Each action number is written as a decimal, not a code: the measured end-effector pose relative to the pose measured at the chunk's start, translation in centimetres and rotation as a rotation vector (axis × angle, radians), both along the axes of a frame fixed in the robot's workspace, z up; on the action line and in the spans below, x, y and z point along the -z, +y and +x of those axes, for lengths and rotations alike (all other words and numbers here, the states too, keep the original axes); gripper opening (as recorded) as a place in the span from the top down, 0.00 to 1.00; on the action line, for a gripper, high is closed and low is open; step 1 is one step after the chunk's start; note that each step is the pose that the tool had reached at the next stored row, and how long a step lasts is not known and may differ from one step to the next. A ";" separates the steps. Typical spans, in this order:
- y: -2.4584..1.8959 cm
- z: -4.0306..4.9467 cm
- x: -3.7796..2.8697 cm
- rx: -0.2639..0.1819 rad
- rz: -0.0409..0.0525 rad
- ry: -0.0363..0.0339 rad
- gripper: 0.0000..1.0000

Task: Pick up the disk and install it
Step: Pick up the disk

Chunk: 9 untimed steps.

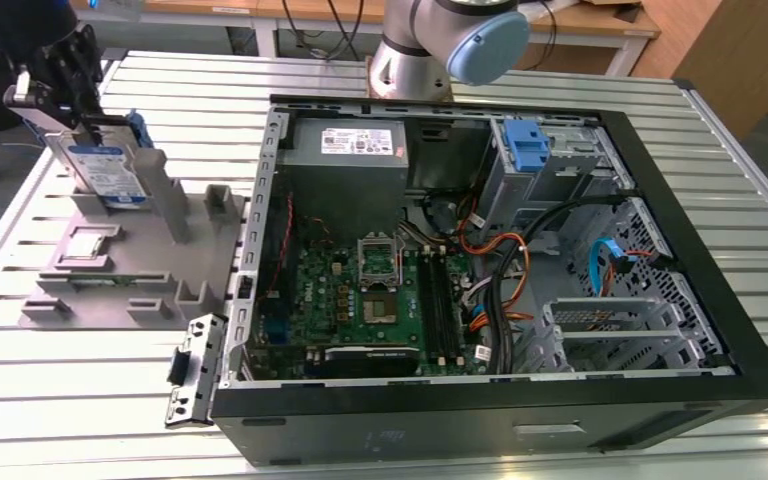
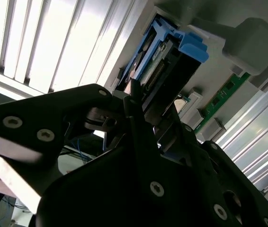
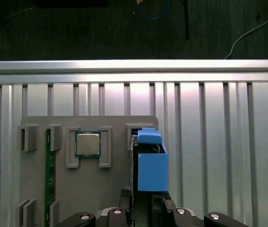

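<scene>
The disk (image 1: 107,175), silver with a white-and-blue label and a bright blue carrier, stands on edge in a slot of the grey holder block (image 1: 131,285) at the exterior view's left. My gripper (image 1: 71,125) comes down on its upper end. In both wrist views the black fingers (image 2: 134,101) sit on the two faces of the disk (image 2: 191,47), shut on it. From above, the disk (image 3: 152,165) runs edge-on between the fingers (image 3: 126,201).
The holder block (image 3: 105,189) also carries a small square chip (image 3: 87,144) and a green memory stick (image 3: 47,179). An open computer case (image 1: 491,420) lies at the exterior view's right, with a blue bracket (image 1: 527,145) at its drive bay. The ribbed metal table (image 1: 77,400) ends just beyond the block.
</scene>
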State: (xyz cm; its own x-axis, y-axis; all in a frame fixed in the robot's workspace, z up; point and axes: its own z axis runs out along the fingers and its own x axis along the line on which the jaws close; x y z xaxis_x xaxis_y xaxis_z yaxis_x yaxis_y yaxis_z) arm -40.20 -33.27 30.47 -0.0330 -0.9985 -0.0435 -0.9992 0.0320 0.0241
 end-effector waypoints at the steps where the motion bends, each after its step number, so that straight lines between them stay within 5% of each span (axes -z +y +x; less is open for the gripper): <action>1: 0.00 0.00 0.02 0.000 -0.0007 -0.0001 0.65; 9: 0.00 0.00 0.08 0.001 -0.0045 -0.0002 0.65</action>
